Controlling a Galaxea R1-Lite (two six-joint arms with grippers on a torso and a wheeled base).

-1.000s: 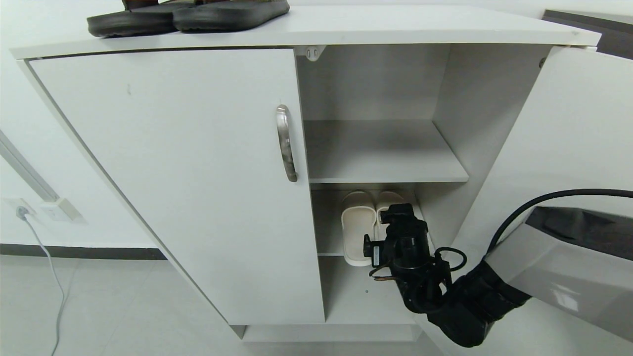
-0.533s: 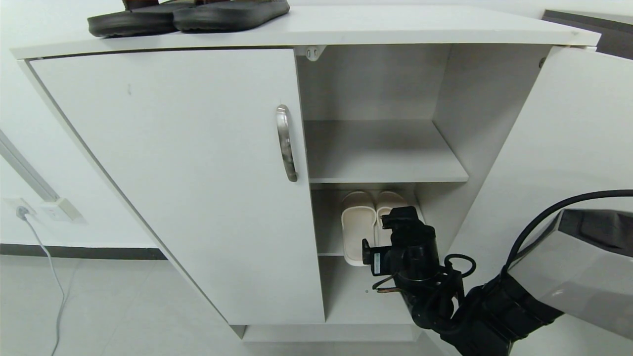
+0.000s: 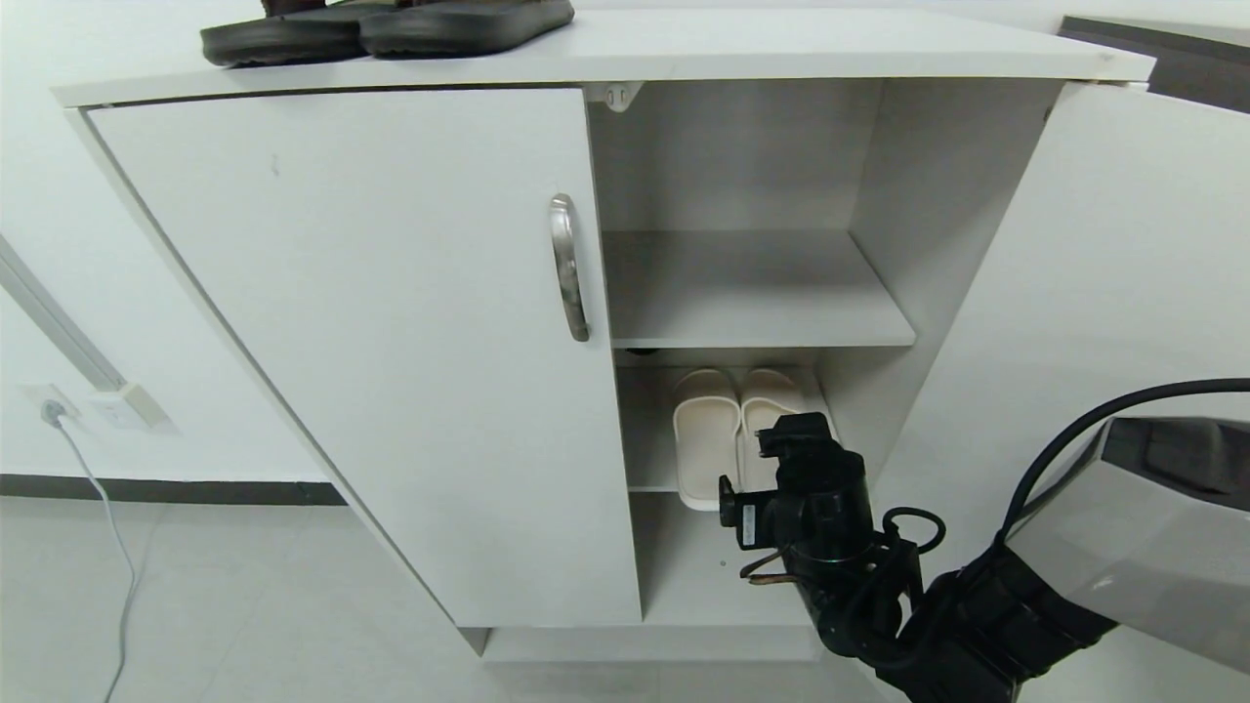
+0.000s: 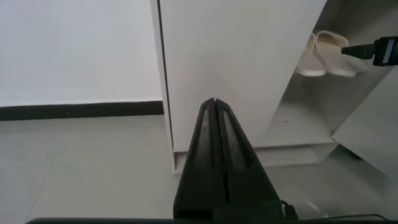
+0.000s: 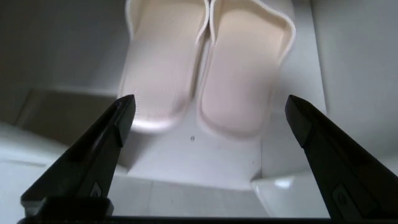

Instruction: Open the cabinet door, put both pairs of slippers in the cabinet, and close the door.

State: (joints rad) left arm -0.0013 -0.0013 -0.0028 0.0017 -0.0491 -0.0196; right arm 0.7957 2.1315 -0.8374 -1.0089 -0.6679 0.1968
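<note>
The cream slippers [image 3: 737, 430] lie paired on the cabinet's [image 3: 781, 49] middle shelf. The right gripper [image 5: 209, 106] hangs just before them, fingers spread and empty. This first pair seems stowed; the next move is probably grasping the black slippers [image 3: 386, 27] atop the cabinet.

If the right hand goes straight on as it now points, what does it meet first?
Probably the cream slippers on the middle shelf, their near ends straight ahead of the open right hand; depth unclear.
</note>
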